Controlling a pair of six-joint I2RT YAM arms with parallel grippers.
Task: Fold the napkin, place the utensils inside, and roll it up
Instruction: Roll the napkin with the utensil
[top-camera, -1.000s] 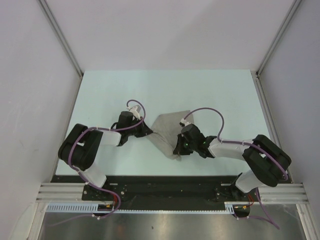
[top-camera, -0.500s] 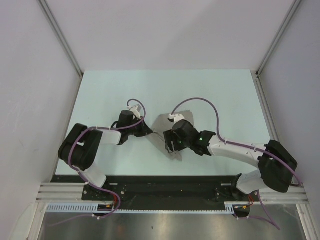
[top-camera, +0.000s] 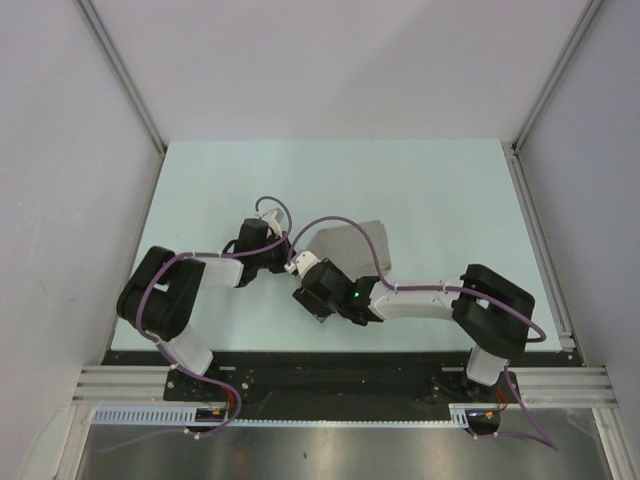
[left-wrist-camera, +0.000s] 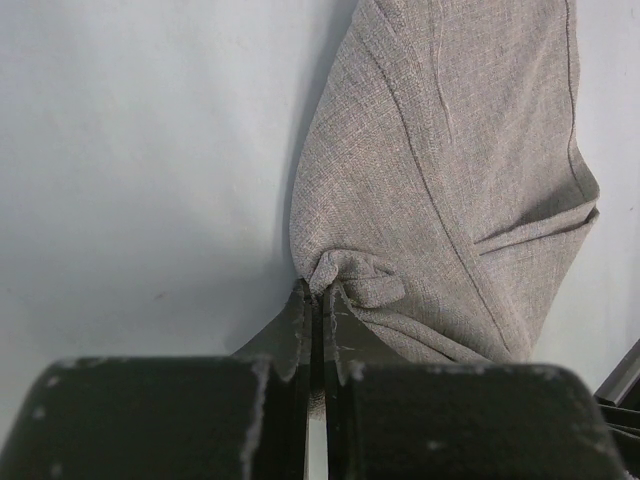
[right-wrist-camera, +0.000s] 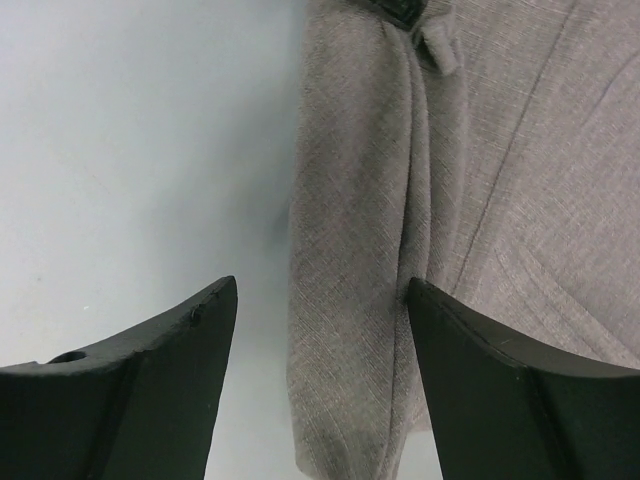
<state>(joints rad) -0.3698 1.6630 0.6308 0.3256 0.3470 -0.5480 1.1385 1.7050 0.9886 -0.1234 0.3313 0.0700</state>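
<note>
Count: 1 napkin (top-camera: 350, 243), 2 arms, 2 grippers, 1 table (top-camera: 420, 180).

Napkin: a single grey cloth lying on the table near the middle, a little toward the near edge. It is not flat. It is rumpled, with one long crease running down it and a fold along its left edge. From above, only its far right part shows beyond the right arm's wrist.

Left gripper (top-camera: 288, 262): at the napkin's left edge. In the left wrist view its two fingers (left-wrist-camera: 300, 330) are pressed together, pinching a small bunched knot of cloth at the napkin's edge. The cloth fans out away from that knot.

Right gripper (top-camera: 308, 285): the right arm reaches across to the left, so this gripper sits just beside the left one, low over the near left part of the napkin. In the right wrist view its 2 fingers (right-wrist-camera: 150, 350) stand spread wide and grip nothing. The napkin's folded left edge runs between them. The left finger is over bare table and the right finger over cloth. I cannot tell whether either tip touches the surface.

At the top of that same view the left gripper's dark tip shows with the pinched knot beside it.
</note>
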